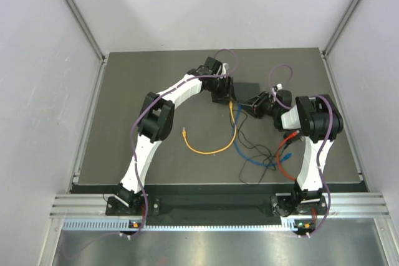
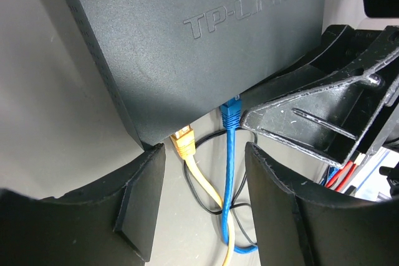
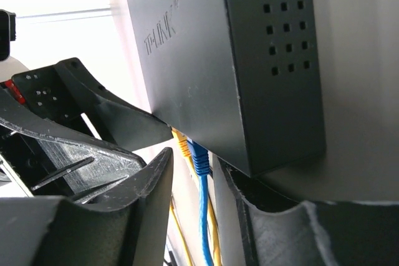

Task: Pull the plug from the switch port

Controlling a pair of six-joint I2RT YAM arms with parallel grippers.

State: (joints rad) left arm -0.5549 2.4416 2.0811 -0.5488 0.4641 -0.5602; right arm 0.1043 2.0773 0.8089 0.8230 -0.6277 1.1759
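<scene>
The black TP-LINK switch point(image 1: 247, 86) lies flat at mid-table and fills the left wrist view point(image 2: 187, 42) and the right wrist view point(image 3: 224, 60). A yellow plug point(image 2: 182, 142) and a blue plug point(image 2: 230, 114) sit in its near-edge sockets. My left gripper point(image 2: 206, 197) is open just before that edge, with both cables running between its fingers untouched. My right gripper point(image 3: 198, 210) is open, its fingers on either side of the blue cable just below the blue plug point(image 3: 200, 157). The yellow plug point(image 3: 181, 143) sits beside it.
The yellow cable point(image 1: 212, 149) loops left to a loose end. A blue cable point(image 1: 252, 157), a red cable point(image 1: 283, 154) and a thin black wire point(image 1: 249, 144) lie tangled toward the near right. The two grippers point(image 1: 221, 95) point(image 1: 250, 105) crowd close together at the switch.
</scene>
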